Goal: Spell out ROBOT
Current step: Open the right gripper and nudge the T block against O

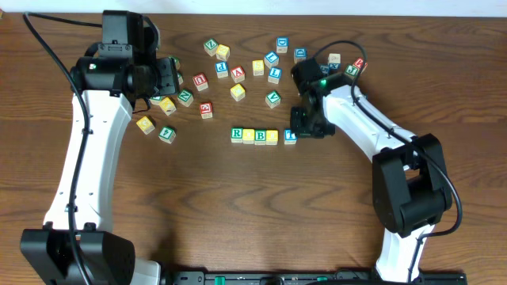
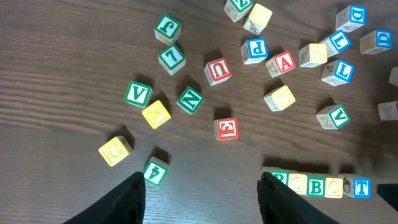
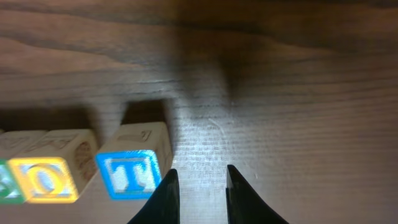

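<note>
- A row of five blocks (image 1: 261,136) lies at the middle of the tabletop (image 1: 238,206) and reads R, O, B, O, T from left to right in the overhead view.
- The letters alternate in colour: the R block (image 1: 236,134) is green, the first O block (image 1: 249,136) yellow, the B block (image 1: 261,136) green, the second O block (image 1: 272,136) yellow and the T block (image 1: 290,136) blue.
- The first four blocks touch. The T sits just beside the second O with a thin gap.
- The right gripper (image 3: 198,199) is nearly shut with nothing between its fingers (image 3: 166,198). It is low over the tabletop just right of the T, at the bottom centre of its wrist view.
- The left gripper (image 2: 199,199) is spread apart and empty. It hangs over loose blocks at the upper left of the overhead view.
- Loose blocks (image 1: 238,79) lie scattered across the upper middle of the overhead frame, well apart from the row.
- Three red-lettered blocks can be read in the left wrist view: a U block (image 2: 217,70), an A block (image 2: 283,62) and one that looks like a turned E (image 2: 226,129).
- The green ones there include J (image 2: 168,28), L (image 2: 171,57), V (image 2: 137,94), Z (image 2: 189,99) and a 4 (image 2: 155,171).
- The blue ones there are a P (image 2: 255,50), two L blocks (image 2: 339,42) and two D blocks (image 2: 350,17).
- Several yellow blocks (image 2: 114,149) are too turned or blurred to read.
</note>
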Robot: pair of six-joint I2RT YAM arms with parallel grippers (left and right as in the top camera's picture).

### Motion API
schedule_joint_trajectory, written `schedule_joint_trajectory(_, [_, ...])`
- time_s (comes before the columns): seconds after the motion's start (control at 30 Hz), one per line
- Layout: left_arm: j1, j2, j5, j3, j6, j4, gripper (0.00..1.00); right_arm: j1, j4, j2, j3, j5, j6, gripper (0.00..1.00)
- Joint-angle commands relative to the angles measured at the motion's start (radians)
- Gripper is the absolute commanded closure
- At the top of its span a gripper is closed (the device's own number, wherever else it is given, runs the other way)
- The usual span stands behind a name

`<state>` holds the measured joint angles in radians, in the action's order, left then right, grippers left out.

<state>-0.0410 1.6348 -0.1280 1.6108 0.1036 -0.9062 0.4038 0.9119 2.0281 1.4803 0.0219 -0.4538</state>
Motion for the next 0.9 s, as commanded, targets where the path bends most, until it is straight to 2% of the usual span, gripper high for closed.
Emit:
schedule_joint_trajectory(0.0, [0.005,0.011,0.01,0.007,-0.005,0.003,0.43,0.003,-0.031,0.012,-0.036,-0.003,0.01,0.81])
schedule_joint_trajectory(0.87, [0.005,0.011,0.01,-0.003,-0.005,0.003,0.43,0.047,-0.099,0.013,-0.054,0.037,0.025,0.79])
